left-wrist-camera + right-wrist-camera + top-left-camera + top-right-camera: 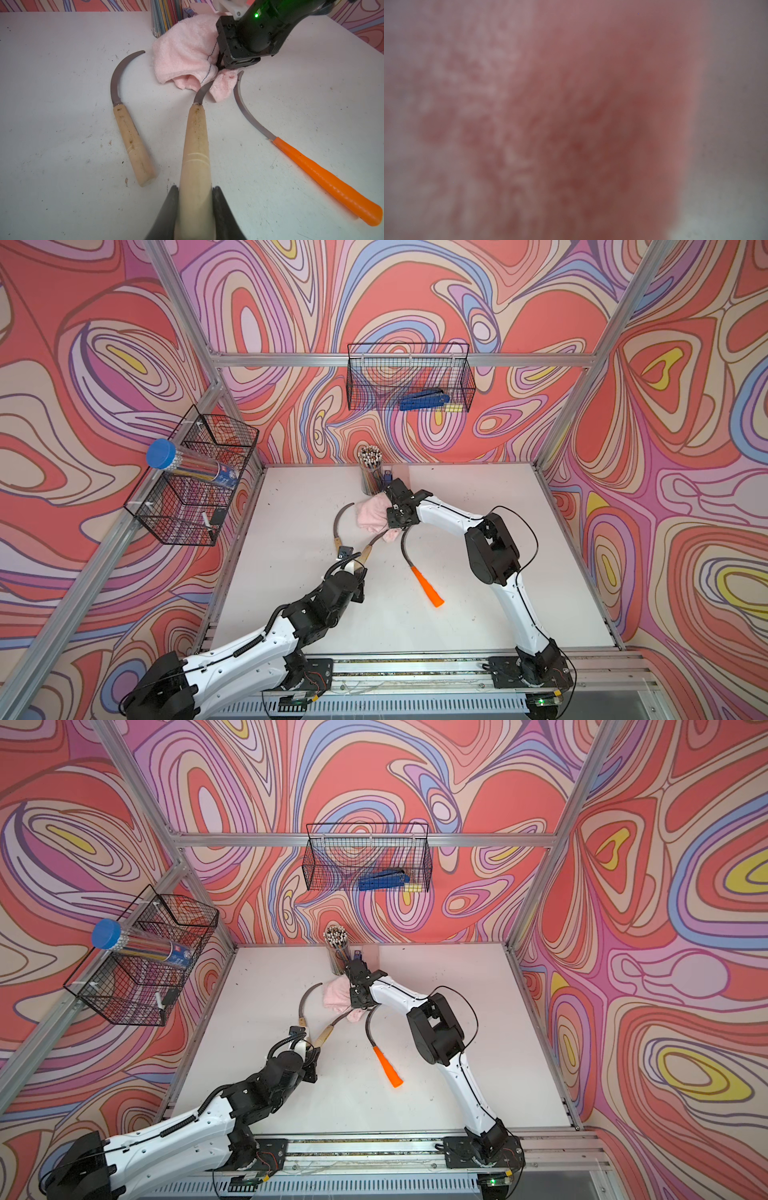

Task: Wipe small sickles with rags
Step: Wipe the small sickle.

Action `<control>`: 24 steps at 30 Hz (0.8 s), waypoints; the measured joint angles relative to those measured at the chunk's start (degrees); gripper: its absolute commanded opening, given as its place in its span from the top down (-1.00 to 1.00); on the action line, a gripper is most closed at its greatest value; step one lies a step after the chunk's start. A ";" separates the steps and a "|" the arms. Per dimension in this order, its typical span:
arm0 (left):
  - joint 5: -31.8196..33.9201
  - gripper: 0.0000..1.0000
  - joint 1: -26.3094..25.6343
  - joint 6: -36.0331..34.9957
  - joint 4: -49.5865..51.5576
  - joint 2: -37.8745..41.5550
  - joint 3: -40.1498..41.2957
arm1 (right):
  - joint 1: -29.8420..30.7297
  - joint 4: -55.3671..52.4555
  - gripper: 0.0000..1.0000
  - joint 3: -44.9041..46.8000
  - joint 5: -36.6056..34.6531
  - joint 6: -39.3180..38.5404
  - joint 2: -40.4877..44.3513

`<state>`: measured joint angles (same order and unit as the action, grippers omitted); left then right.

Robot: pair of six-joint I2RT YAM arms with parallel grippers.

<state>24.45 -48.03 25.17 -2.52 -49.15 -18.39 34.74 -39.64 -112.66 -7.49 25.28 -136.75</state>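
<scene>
3 sickles fan out over the white worktop (415,635). In a top view the pink rag (372,512) sits bunched near the centre, draped over the blade of the middle sickle (196,145). The other wooden sickle (133,145) lies at 9 o'clock of the rag, the orange-handled sickle (324,178) at 5 o'clock. The right end effector (219,64) pinches the rag's 3 o'clock edge. The left end effector (196,214), at 7 o'clock, clamps the middle sickle's wooden handle.

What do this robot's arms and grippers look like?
Both the left arm and right arm have white shells with black joints. A black corrugated hose follows the left; a thin black cable loops off the right. The left gripper has smooth dark-grey fingers; a green light glows on the right wrist.
</scene>
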 measured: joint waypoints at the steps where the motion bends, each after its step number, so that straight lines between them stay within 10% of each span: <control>1: 0.00 1.00 0.00 0.00 -0.02 0.00 0.00 | -0.61 -0.02 1.00 0.07 0.31 0.31 0.02; 24: 3.67 1.00 0.02 0.02 3.13 1.05 0.00 | -8.41 6.88 1.00 -1.18 -0.15 -1.33 4.63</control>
<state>28.12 -48.01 25.19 0.60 -48.10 -18.39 26.33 -32.75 -113.84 -7.64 23.94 -132.11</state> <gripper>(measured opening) 0.245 0.107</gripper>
